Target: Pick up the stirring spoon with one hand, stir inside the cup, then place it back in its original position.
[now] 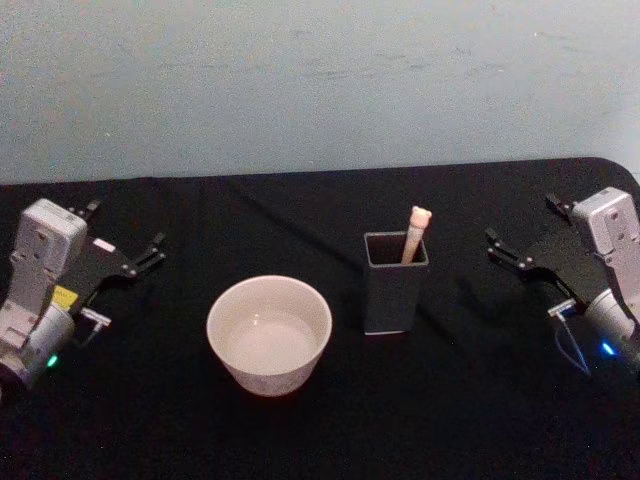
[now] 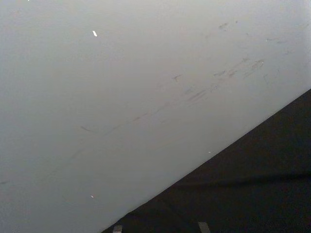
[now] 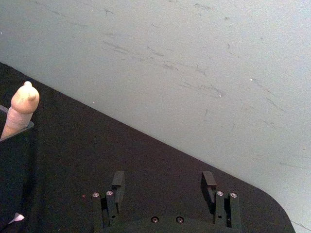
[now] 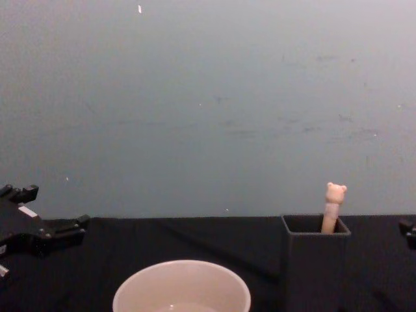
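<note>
Black worktop (image 1: 300, 435): stirring spoon (image 1: 417, 228) handle-up in holder (image 1: 390, 300) right of cup (image 1: 266, 378), grab-ready. My left end effector (image 1: 124, 230) and right end effector (image 1: 520, 222) both gape.

glossy cream cup (image 1: 269, 333), matt dark holder (image 1: 391, 282), black cloth table (image 1: 150, 420).

A dark grey square holder (image 1: 395, 300) is standing upright on the black-covered table (image 1: 140, 410), a little right of its middle. A pale grey-blue wall (image 1: 300, 80), scuffed with faint marks, is rising just behind the table's far edge.
</note>
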